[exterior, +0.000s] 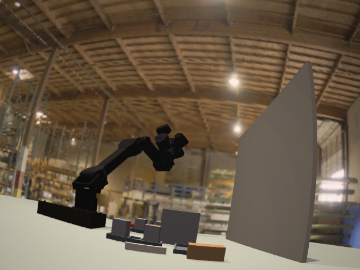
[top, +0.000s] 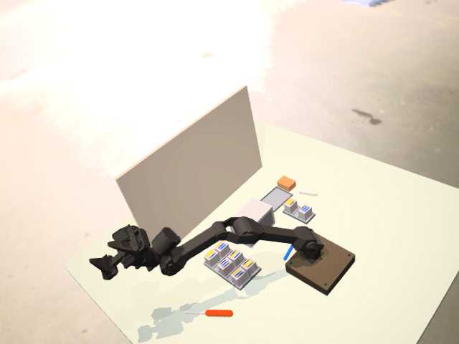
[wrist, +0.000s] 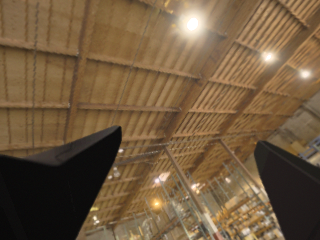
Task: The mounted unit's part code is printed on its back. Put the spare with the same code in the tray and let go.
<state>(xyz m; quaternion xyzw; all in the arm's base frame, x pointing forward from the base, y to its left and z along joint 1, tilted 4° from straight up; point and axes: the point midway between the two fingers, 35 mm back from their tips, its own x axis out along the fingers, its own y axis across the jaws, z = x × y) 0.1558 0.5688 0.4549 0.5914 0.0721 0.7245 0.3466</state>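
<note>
My gripper [top: 100, 251] [wrist: 187, 139] is open and empty, raised high over the table's left side in the top view, far from the spares. The wrist view shows only roof and shelving between its fingers. Several grey block spares with yellow and blue stripes on top stand in a dark rack [top: 223, 275]. Two similar blocks, one yellow-striped [top: 290, 206] [exterior: 152, 233] and one blue-striped [top: 305, 212] [exterior: 120, 227], stand in a smaller rack [top: 297, 213] [exterior: 135, 239]. The flat grey tray [top: 276, 198] [exterior: 180, 248] is empty. I cannot make out the mounted unit or any printed code.
A pale grey box-like block [top: 255, 211] [exterior: 180, 226] stands between tray and larger rack. A tall panel [top: 200, 159] [exterior: 273, 174] stands behind. An orange block [top: 286, 183] [exterior: 206, 251], white bar [top: 308, 193] [exterior: 145, 247], blue stick [top: 287, 252] and orange-handled screwdriver [top: 219, 313] lie around.
</note>
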